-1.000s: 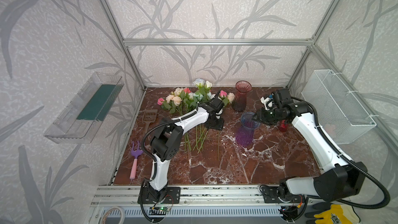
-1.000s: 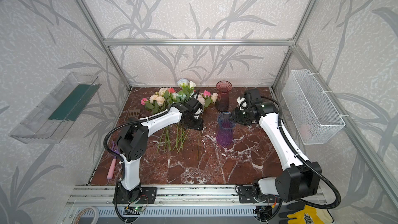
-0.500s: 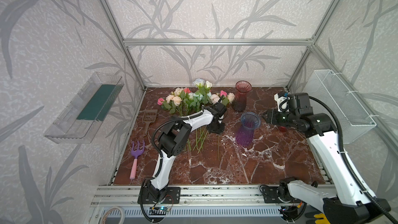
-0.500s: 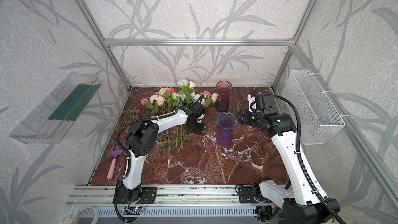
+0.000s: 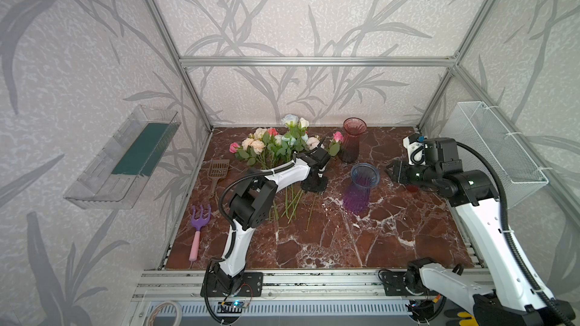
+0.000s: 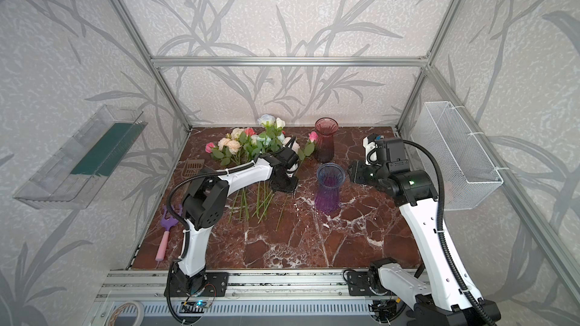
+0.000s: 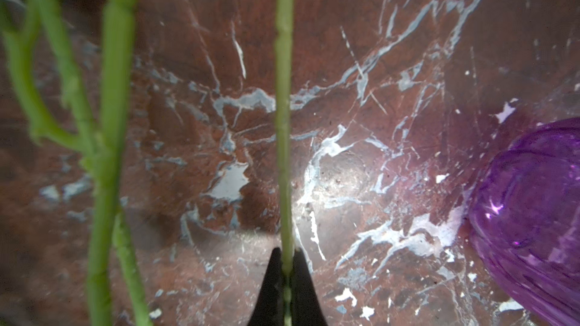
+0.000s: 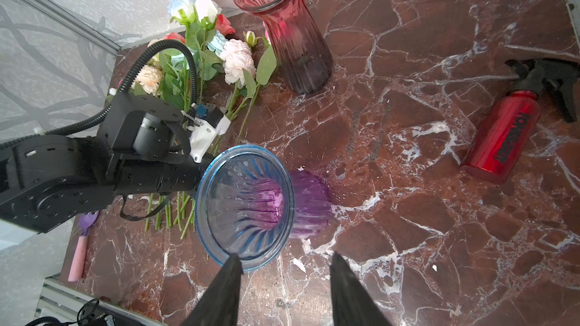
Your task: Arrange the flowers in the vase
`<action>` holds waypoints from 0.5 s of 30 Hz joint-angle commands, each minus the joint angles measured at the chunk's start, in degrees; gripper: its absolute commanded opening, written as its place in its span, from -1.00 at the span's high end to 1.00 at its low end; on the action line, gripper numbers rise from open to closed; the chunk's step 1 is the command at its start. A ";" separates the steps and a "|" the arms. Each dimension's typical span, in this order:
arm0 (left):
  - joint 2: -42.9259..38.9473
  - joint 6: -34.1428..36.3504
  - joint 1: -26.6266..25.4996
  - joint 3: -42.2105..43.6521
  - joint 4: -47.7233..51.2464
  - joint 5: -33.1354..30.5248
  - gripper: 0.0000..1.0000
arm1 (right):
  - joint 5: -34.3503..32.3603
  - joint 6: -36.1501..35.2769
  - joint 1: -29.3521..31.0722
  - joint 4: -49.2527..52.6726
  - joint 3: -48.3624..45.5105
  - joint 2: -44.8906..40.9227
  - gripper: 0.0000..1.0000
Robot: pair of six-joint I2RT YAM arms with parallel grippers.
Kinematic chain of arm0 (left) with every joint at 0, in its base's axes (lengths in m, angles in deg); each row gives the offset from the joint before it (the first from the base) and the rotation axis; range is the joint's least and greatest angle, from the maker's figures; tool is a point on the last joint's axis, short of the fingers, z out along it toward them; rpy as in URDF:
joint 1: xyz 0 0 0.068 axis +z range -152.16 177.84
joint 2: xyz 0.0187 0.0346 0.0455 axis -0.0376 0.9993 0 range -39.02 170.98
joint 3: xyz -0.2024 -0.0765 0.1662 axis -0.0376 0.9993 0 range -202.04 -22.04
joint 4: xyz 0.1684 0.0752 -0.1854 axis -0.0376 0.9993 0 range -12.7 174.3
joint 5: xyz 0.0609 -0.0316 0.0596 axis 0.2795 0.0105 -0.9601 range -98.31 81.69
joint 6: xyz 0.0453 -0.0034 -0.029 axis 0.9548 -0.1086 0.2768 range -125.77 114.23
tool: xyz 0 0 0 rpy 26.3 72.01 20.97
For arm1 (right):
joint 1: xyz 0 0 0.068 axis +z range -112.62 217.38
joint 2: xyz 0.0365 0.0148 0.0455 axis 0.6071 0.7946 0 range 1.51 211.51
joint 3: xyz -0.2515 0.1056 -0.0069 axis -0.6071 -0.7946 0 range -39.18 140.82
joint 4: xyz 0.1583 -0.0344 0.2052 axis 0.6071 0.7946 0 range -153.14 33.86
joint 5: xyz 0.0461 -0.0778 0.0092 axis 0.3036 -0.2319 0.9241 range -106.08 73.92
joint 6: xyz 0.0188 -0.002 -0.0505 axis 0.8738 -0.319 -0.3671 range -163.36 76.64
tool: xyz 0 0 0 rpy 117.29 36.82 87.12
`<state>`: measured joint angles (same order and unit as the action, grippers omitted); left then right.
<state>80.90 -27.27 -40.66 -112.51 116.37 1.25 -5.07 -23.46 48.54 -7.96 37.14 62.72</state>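
The flowers (image 5: 276,145) (image 6: 251,142) (image 8: 201,58) lie in a bunch at the back of the marble table, heads to the rear wall, stems toward the front. My left gripper (image 5: 314,187) (image 6: 284,187) (image 7: 286,265) points down at the right edge of the stems and is shut on one thin green stem (image 7: 284,120). A blue-and-purple vase (image 5: 361,186) (image 6: 328,188) (image 8: 248,202) (image 7: 533,214) stands upright just right of it. A red vase (image 5: 353,142) (image 6: 324,142) (image 8: 282,36) stands behind. My right gripper (image 5: 390,170) (image 6: 353,172) (image 8: 284,258) hovers open and empty, right of the blue-and-purple vase's rim.
A red spray bottle (image 8: 502,133) lies on the table under my right arm. A purple hand rake (image 5: 197,230) and a brown scoop (image 5: 216,170) lie along the left edge. A wire basket (image 5: 492,152) hangs on the right wall, a clear tray (image 5: 125,158) on the left wall.
My left gripper has closed on the stem. The right arm has raised its elbow and drawn its gripper slightly right, off the blue-and-purple vase.
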 commanded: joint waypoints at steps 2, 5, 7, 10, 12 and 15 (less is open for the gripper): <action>-7.70 -2.67 0.93 1.33 0.58 -5.33 1.00 | 1.68 0.45 -0.17 -0.49 0.64 -0.40 0.08; -10.64 -3.95 1.97 1.94 0.74 -6.35 1.00 | 2.40 0.77 -0.17 -0.85 0.68 -0.30 0.09; -12.32 -4.78 2.98 2.40 0.70 -6.58 1.00 | 2.91 1.15 -0.17 -1.13 0.68 -0.30 0.10; -14.56 -5.59 4.62 2.62 1.20 -6.72 1.00 | 4.26 1.47 -0.12 -2.24 0.69 -0.63 0.10; -17.59 -6.01 6.00 3.98 -0.21 -6.64 1.00 | 6.15 1.68 -0.04 -4.46 -0.12 -1.45 0.10; -24.48 -3.98 7.24 7.83 -5.93 -6.11 1.00 | 8.50 1.00 0.87 -8.45 -1.35 -2.80 0.07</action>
<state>62.85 -31.71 -34.39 -107.44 114.20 -3.97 -0.14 -22.19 48.71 -11.55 36.64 61.97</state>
